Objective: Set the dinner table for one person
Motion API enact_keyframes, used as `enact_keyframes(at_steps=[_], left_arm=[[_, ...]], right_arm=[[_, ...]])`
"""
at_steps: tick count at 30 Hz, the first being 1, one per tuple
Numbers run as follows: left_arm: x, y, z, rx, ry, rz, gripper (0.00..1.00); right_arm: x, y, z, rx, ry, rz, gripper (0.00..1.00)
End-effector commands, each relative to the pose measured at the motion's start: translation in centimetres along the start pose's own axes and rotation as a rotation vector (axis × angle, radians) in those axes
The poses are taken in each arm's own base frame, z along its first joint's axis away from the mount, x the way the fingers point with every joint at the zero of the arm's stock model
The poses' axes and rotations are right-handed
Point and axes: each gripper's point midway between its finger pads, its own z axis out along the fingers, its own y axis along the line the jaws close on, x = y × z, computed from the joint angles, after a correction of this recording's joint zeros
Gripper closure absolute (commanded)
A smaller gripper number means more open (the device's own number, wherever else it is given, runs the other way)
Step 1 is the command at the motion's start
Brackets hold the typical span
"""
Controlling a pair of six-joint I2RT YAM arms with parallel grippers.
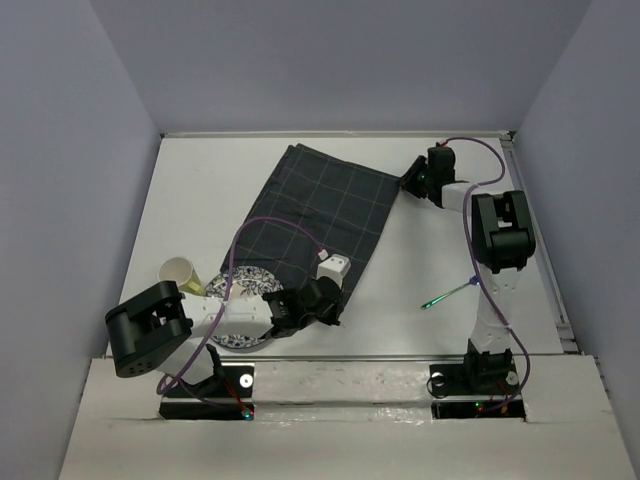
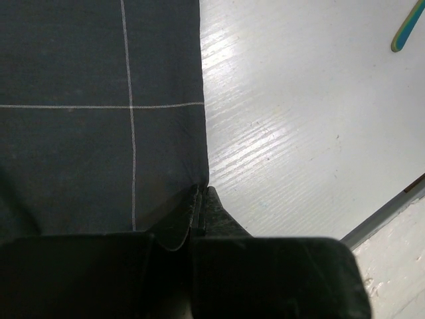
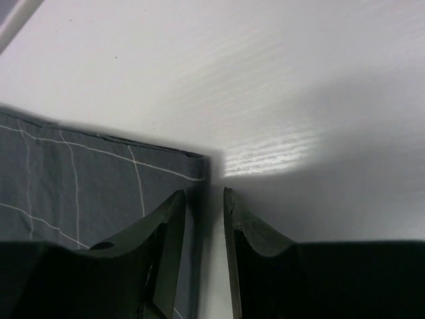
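Note:
The dinner table [image 1: 200, 200] is a large white tabletop. A dark grey checked cloth [image 1: 320, 215] lies spread on it at a slant. My left gripper [image 1: 328, 300] is at the cloth's near right corner; in the left wrist view [image 2: 200, 199] its jaws are shut on the cloth's edge [image 2: 80, 100]. My right gripper [image 1: 408, 178] is at the cloth's far right corner. In the right wrist view [image 3: 204, 199] its jaws stand a little apart and straddle the cloth's edge [image 3: 80, 179], one finger over the cloth, one over the bare table [image 3: 265, 80].
A pale cup [image 1: 178, 272] lies at the near left. A patterned plate [image 1: 240, 300] sits beside it, partly under my left arm. A green-tipped utensil [image 1: 445, 295] lies right of the cloth, also seen in the left wrist view [image 2: 406, 30].

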Motion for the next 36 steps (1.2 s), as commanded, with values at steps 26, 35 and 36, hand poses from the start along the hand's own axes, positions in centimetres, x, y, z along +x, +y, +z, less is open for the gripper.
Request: enact_keyframes(at_steps=[26,35,36], left_arm=[[-23.4,5.9,-12.7,-0.254,-0.599,-0.090,1.00],[-32.4,7.2,-20.8,-0.261,-0.851,-0.158,1.00],[-33.2,7.1,-21.6,-0.256,-0.879,-0.166,1.00]], right_arm=[[-14.5,8.2,-27.7,-0.261,-0.682,-0.116,1.00],[-13.8,9.1,-38.5,-0.274,-0.779,-0.121,1.00],[-13.7,9.6,-39.7,-0.298,-0.791,-0.125,1.00]])
